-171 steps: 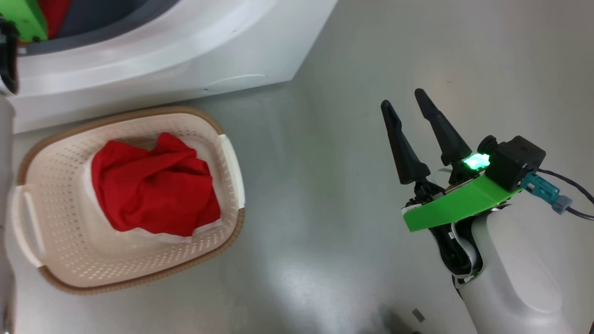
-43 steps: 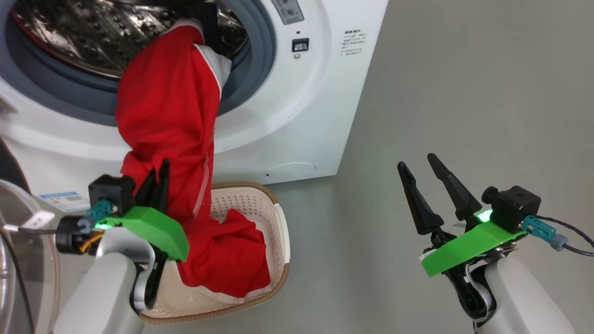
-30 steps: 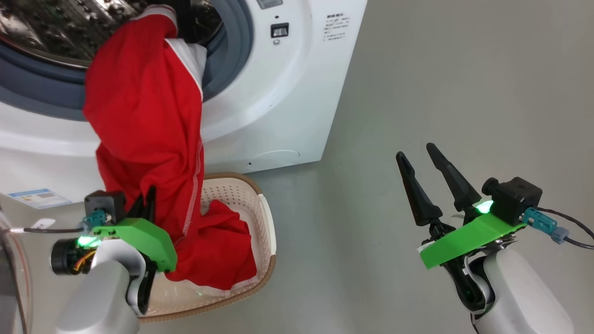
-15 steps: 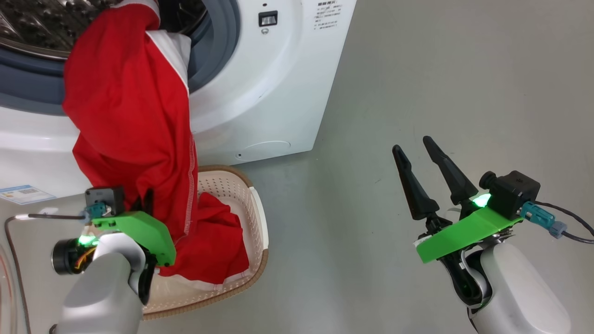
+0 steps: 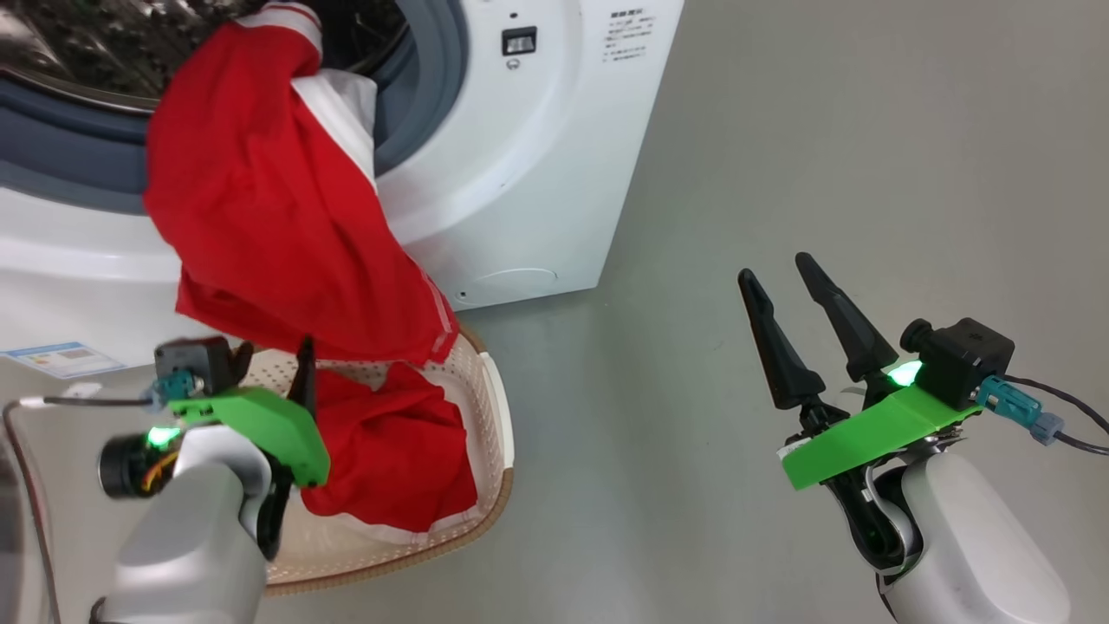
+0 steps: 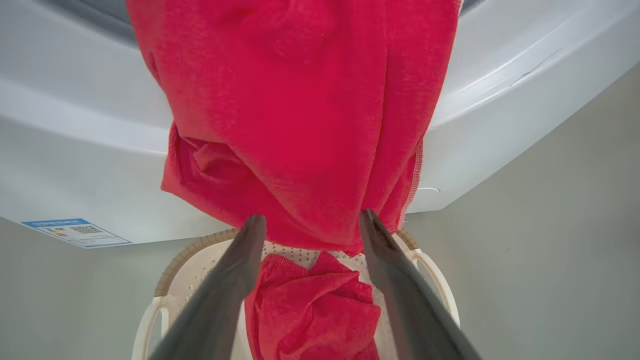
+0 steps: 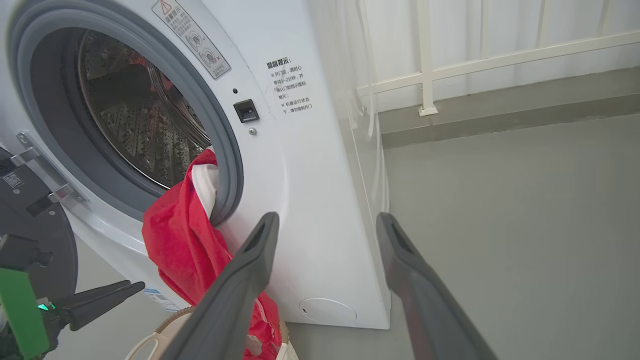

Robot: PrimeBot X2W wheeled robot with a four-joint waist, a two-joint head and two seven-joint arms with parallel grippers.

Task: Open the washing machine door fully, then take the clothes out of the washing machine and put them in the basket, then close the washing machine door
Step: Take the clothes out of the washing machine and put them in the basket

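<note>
here a bright red fabric garment (image 5: pixel 260 217) hangs from the white front-loading washing machine (image 5: pixel 537 156) above the cream perforated plastic basket (image 5: pixel 498 433); fingers of left gripper (image 5: pixel 270 364) and right gripper (image 5: pixel 777 282) stand apart.

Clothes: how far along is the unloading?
Done: washing machine door open; one red garment lies in the basket. In hand: second garment hangs from the drum over the basket, left gripper jaws open at its hem. Left: drop it in, close the door.
</note>
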